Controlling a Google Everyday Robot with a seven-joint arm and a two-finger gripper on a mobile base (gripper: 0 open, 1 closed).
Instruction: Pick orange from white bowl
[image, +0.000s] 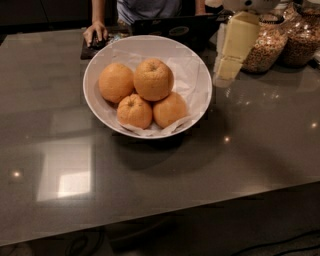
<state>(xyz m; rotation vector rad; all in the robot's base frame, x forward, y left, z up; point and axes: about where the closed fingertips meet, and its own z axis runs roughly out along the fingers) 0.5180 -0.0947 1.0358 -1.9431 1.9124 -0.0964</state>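
Note:
A wide glossy white bowl (197, 67) lined with crinkled white paper stands on the dark grey table. It holds several oranges. The largest, roundest orange (153, 79), pale with pebbly skin and a puckered stem dimple, lies on top of the pile towards the back. Smoother oranges lie at the left (115, 82), front (134, 111) and front right (170, 109). My gripper (227, 67), with cream-coloured fingers (239, 35) pointing down, hangs just to the right of the bowl's rim, above the table, holding nothing.
Two clear jars of grains or nuts (267, 47) (300, 45) stand at the back right. A person sits at the far edge with a hand (95, 32) on a dark mouse and a laptop (175, 27) behind the bowl.

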